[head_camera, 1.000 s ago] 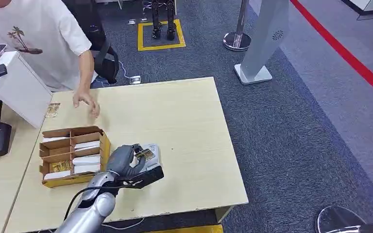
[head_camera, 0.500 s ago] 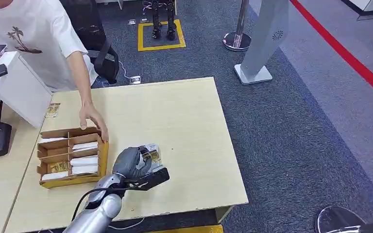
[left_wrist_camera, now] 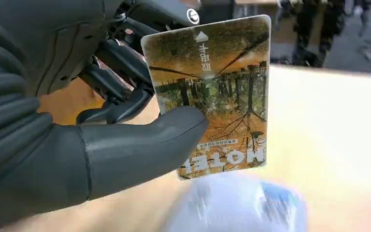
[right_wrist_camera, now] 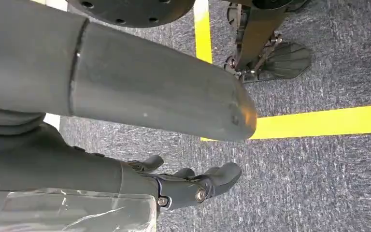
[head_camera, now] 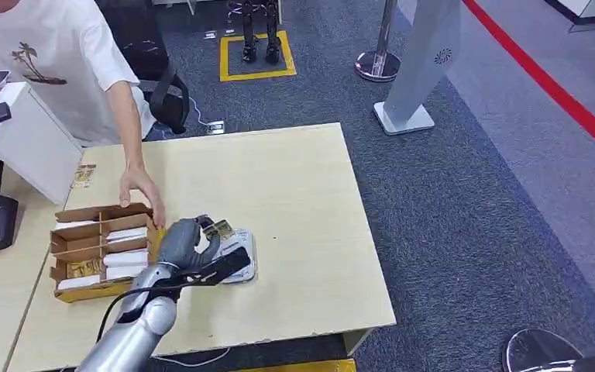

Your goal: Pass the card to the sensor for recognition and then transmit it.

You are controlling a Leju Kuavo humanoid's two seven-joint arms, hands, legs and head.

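Observation:
My left hand (head_camera: 186, 242) pinches a hotel card (head_camera: 218, 229) with an autumn tree print between thumb and fingers (left_wrist_camera: 121, 82). The card (left_wrist_camera: 212, 96) stands upright, just above a white and blue sensor pad (head_camera: 236, 252) lying on the wooden table (head_camera: 294, 186). The pad (left_wrist_camera: 236, 208) is blurred beneath the card in the left wrist view. My right hand (right_wrist_camera: 140, 106) hangs over grey carpet with its fingers apart and holds nothing.
A cardboard divider box (head_camera: 101, 249) with several cards sits left of my hand. A person's hand (head_camera: 141, 190) rests at its far edge. Another card (head_camera: 83, 176) lies near the table's far left corner. A white stand (head_camera: 27, 143) flanks the table.
My left hand has lifted the card and drawn it back to the left, uncovering more of the sensor pad. The person's hand came down onto the box and pushed it left.

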